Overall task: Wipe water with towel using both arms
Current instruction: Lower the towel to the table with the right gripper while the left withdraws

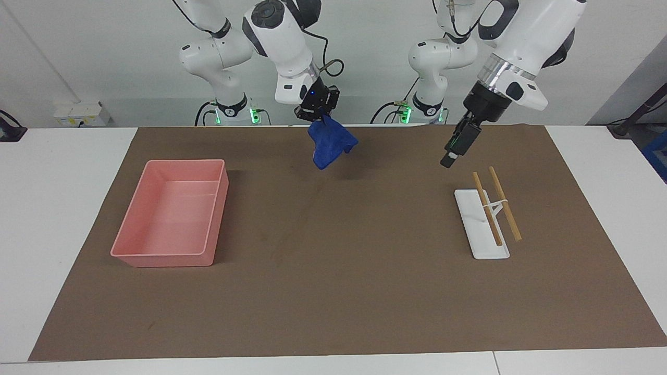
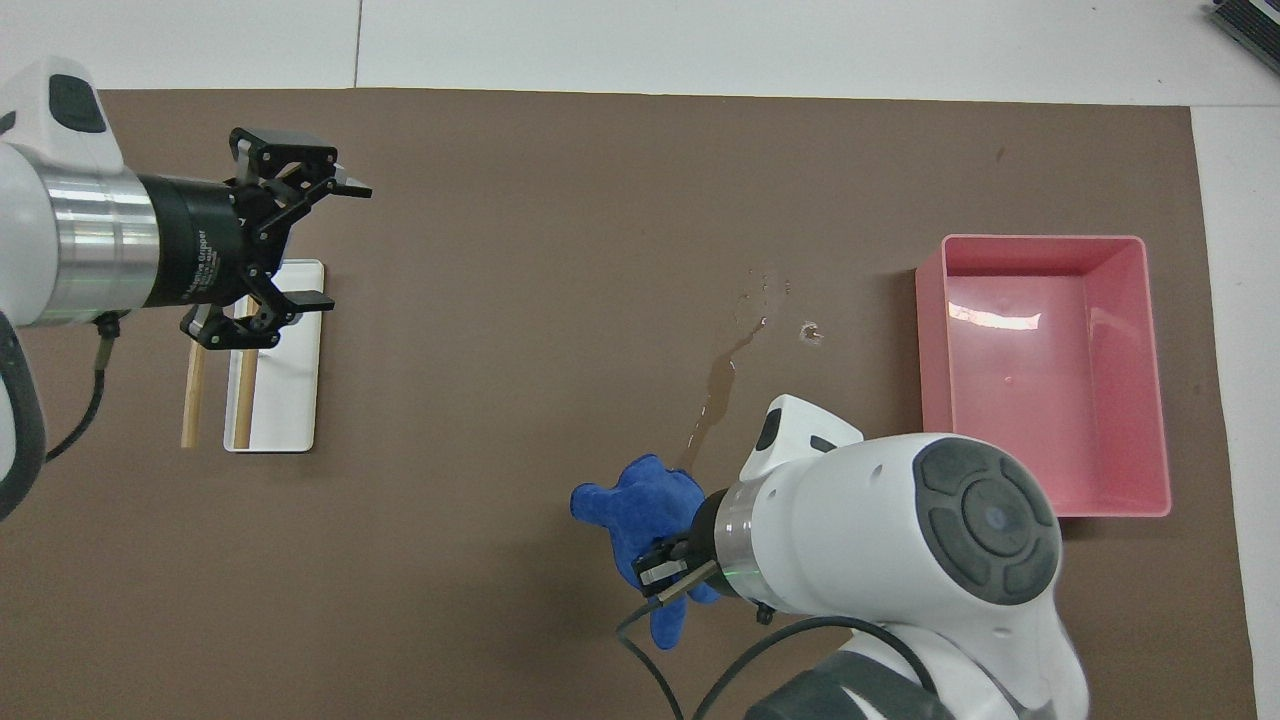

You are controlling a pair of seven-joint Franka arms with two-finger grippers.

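My right gripper (image 1: 322,115) is shut on the royal-blue towel (image 1: 329,143), which hangs bunched below it in the air over the brown mat, near the robots' edge. In the overhead view the right gripper (image 2: 672,572) and the towel (image 2: 640,510) hang just nearer to the robots than the water (image 2: 720,375), a thin wet streak with small drops at its end farther from the robots. My left gripper (image 1: 448,160) is open and empty, raised over the mat by the white holder; in the overhead view the left gripper (image 2: 335,245) covers the holder's top.
A pink tray (image 1: 172,256) stands empty toward the right arm's end, also in the overhead view (image 2: 932,350). A white holder (image 1: 482,234) with two wooden sticks (image 1: 504,204) lies toward the left arm's end. The brown mat (image 1: 333,291) covers most of the white table.
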